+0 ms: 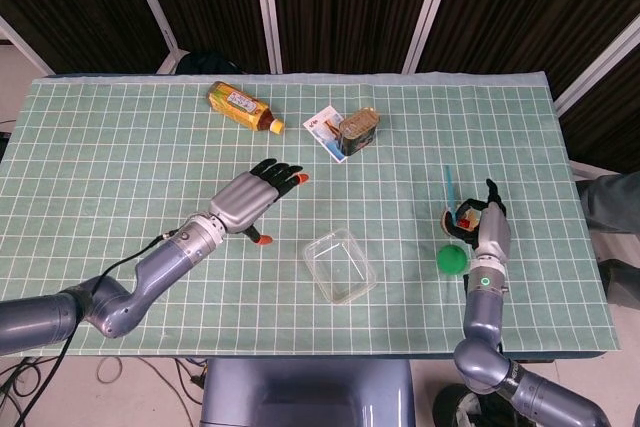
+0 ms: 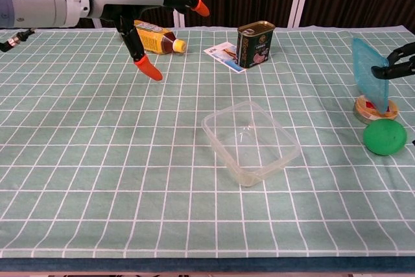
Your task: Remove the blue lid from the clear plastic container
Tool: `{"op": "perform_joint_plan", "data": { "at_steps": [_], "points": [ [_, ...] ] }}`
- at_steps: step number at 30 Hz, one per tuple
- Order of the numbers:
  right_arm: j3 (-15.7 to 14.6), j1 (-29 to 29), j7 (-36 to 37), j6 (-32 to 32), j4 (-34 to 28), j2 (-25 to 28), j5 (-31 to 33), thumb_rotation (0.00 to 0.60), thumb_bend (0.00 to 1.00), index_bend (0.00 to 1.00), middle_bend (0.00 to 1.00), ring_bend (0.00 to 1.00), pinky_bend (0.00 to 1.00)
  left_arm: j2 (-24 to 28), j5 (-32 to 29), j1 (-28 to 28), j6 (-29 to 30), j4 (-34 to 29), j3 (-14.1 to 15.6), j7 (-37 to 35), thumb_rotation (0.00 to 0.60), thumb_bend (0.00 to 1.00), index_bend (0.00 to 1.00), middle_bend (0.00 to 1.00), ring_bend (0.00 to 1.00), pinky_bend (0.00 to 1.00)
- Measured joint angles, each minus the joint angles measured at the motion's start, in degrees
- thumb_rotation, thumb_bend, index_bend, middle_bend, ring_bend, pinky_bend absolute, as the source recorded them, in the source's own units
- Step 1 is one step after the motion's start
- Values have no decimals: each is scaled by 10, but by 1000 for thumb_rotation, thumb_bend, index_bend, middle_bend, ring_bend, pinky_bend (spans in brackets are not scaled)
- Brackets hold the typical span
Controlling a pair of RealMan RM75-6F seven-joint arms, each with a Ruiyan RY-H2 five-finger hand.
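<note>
Lid (image 2: 371,72) off already: blue, thin, held upright on edge at the far right of the table, pinched by the right hand (image 1: 484,219), well apart from the clear plastic container (image 2: 251,141) and to its right. Container open and bare near the middle of the green grid mat (image 2: 97,160), long axis running from near right to far left, nothing in it. Directly under the lid, a small round tin (image 2: 369,109) and, touching or just beside it on the near side, a green ball (image 2: 384,137); both stand in the way of a straight drop, yet the set-down spot is right there, over the tin. Right hand plainly the nearer to the lid, being clamped on it; how the remaining fingers lie cannot be told from either view. Left hand (image 1: 247,201) raised over the mat left of the container, fingers spread apart, holding nothing. Further off, along the far side: a tea bottle (image 1: 238,106) lying on its side, a dark can (image 2: 255,44) upright, and a printed card (image 2: 224,54) beside the can on its left.
</note>
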Motion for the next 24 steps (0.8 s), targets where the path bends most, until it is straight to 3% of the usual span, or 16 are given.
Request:
{"op": "perform_joint_plan", "data": {
  "at_steps": [9, 16, 24],
  "points": [
    [8, 5, -26, 2, 1, 26, 37, 600, 177, 0, 0, 0, 0, 35, 11, 29, 21, -34, 6, -2, 600, 0, 0, 0, 0, 0],
    [-12, -8, -30, -5, -35, 54, 40, 600, 152, 0, 0, 0, 0, 53, 19, 48, 36, -55, 10, -5, 600, 0, 0, 0, 0, 0],
    [-37, -31, -19, 2, -86, 92, -3, 600, 151, 0, 0, 0, 0, 84, 31, 80, 67, -96, 18, -6, 600, 0, 0, 0, 0, 0]
  ]
}}
